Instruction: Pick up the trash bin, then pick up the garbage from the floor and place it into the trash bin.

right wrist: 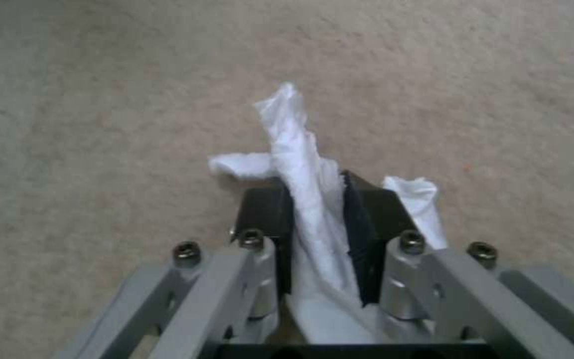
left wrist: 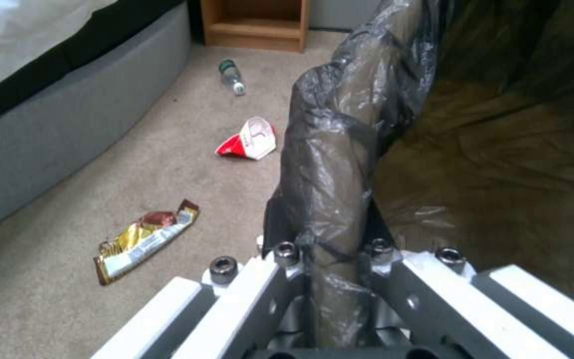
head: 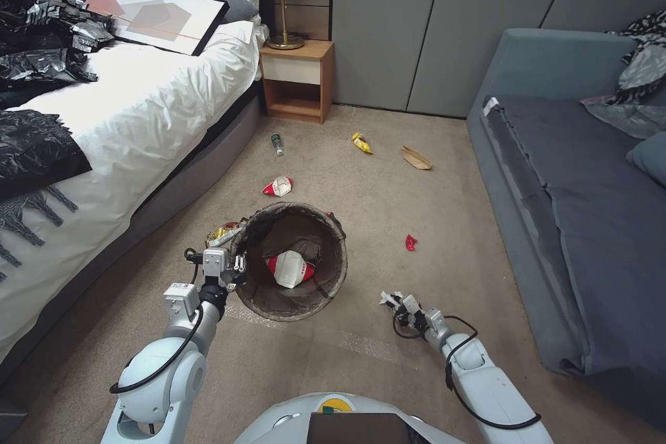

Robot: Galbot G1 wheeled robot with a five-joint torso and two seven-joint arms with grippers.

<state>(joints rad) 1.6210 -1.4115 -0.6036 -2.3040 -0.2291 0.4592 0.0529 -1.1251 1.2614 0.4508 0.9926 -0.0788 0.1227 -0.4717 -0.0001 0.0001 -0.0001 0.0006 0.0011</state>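
The trash bin [head: 337, 250], lined with a dark bag, is tilted toward me at the middle of the floor [head: 361, 354]. A red-and-white carton [head: 290, 268] lies inside it. My left gripper [head: 237, 268] is shut on the bin's bagged rim [left wrist: 340, 149], one finger on each side. To the bin's right, low over the carpet, my right gripper [head: 390, 301] is shut on a white tissue wad [right wrist: 299, 159]. Garbage on the floor: a carton [head: 277, 186], a green bottle [head: 277, 143], a yellow wrapper [head: 361, 143], a brown paper bag [head: 416, 157], a red scrap [head: 411, 242] and a gold wrapper [left wrist: 144, 239].
A bed [head: 139, 118] with white bedding runs along the left. A wooden nightstand [head: 298, 80] with a lamp stands at the back. A grey-blue sofa [head: 576, 208] lines the right side. Open carpet lies between bed and sofa.
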